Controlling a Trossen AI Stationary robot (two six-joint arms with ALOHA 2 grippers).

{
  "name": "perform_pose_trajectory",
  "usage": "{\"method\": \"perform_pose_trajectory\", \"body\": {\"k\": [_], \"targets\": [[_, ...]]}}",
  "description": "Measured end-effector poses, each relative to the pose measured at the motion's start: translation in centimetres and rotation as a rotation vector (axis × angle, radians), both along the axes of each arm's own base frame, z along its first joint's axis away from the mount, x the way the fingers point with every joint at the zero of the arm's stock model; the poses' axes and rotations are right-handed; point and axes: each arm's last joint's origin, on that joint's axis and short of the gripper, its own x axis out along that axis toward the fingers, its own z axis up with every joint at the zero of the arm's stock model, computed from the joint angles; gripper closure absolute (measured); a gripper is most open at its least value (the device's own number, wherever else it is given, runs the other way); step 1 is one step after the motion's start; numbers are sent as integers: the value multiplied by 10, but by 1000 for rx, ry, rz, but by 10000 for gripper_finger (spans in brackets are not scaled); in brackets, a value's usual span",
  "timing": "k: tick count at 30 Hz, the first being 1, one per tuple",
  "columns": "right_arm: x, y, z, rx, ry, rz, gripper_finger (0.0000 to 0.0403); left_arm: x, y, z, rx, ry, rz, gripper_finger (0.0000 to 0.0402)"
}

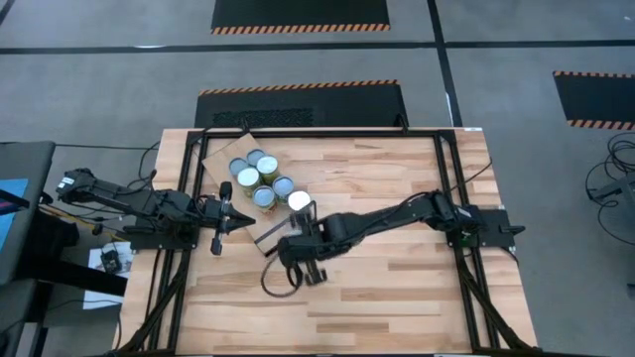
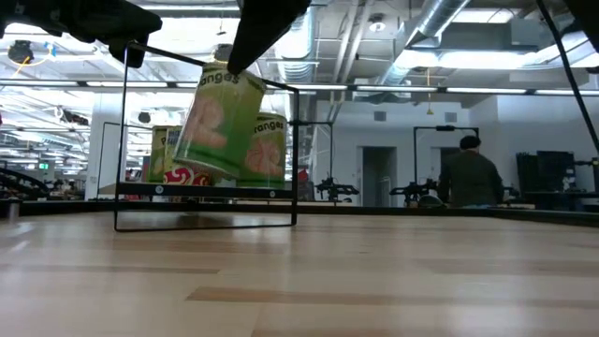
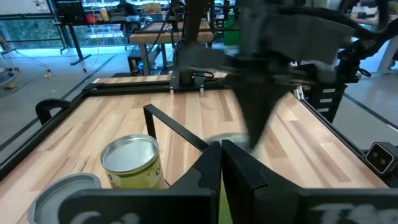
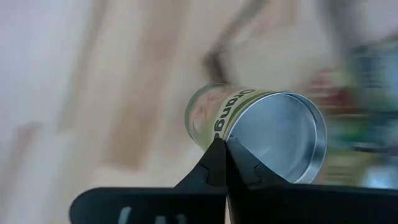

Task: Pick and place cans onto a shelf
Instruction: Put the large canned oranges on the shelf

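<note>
A green-labelled can (image 2: 220, 117) hangs tilted over the table beside the shelf, its shiny top (image 1: 299, 201) showing from above. My right gripper (image 1: 304, 212) is shut on it. Several more cans (image 1: 258, 178) stand upright in a cluster on the shelf (image 1: 220, 159), a pale plywood panel with a dark open frame (image 2: 206, 226) at its near end. My left gripper (image 1: 220, 226) waits shut at the table's left, close to the cluster; its wrist view shows one can (image 3: 132, 163) just ahead of it. My right gripper pinches the rim of the can's top (image 4: 231, 138) between its two fingertips (image 4: 214, 158), at the edge nearest the arm. The fingers come slanting down from above (image 2: 248, 56). The can hangs below them, tilted and clear of the table.
Black rails (image 1: 446, 188) frame the tabletop on its left and right sides. A dark cable loop (image 1: 278, 280) hangs from my right gripper's wrist. Bare wood stretches over the table's middle and near part (image 1: 397, 288). A person (image 2: 471, 173) stands far off in the room.
</note>
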Motion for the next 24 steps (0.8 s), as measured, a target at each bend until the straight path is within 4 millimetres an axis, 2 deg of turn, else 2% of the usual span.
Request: {"method": "perform_pose_trajectory", "body": {"k": [4,6,9,12,15,17,20,24], "targets": [[-10,25,-2,138,75,125,395,0,0,0,8,0,-1,398],[-15,35,5,174,62,186,395,0,0,0,11,-1,-1,398],[-21,44,27,185,-37,246,395,0,0,0,10,0,-1,398],[-32,43,60,159,-172,227,395,0,0,0,9,0,-1,397],[-43,29,90,71,-289,102,395,0,0,0,7,-1,3,397],[-47,13,104,20,-346,26,395,0,1,0,13,-3,27,398],[-42,-13,112,-47,-394,-43,395,0,3,-1,10,1,108,398],[-34,-51,112,-98,-388,-81,398,-2,5,-2,2,13,161,398]]}}
